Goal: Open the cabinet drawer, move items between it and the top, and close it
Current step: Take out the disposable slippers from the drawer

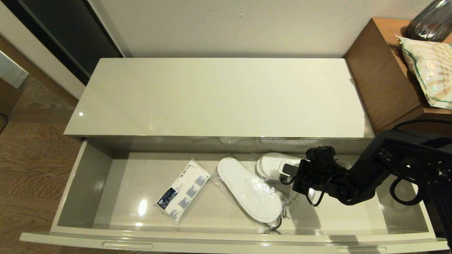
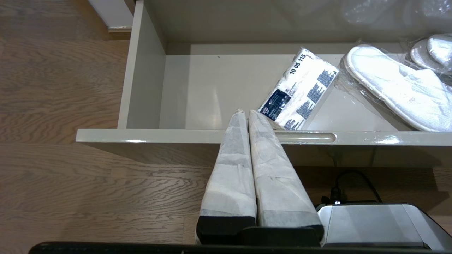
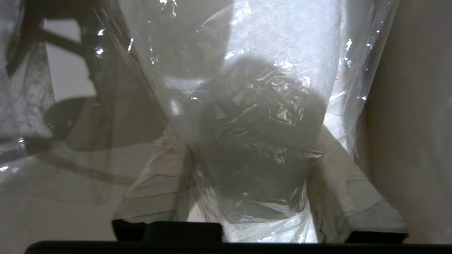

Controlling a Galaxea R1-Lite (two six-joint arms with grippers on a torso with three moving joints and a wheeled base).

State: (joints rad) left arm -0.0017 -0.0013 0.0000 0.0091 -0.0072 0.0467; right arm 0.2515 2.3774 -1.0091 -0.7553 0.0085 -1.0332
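The cabinet drawer stands pulled out below the bare cream top. Inside lie the printed packet with the dark blue label and the plastic-wrapped white slippers. My right gripper is down in the drawer at the slippers' right end. In the right wrist view its fingers stand wide apart, open, with the crinkled clear wrap between them. My left gripper hangs shut and empty in front of the drawer's front rim, out of the head view.
A brown wooden desk adjoins the cabinet on the right, carrying a green-trimmed snack bag and a dark vase. Wood floor lies to the left. The drawer's left end holds nothing.
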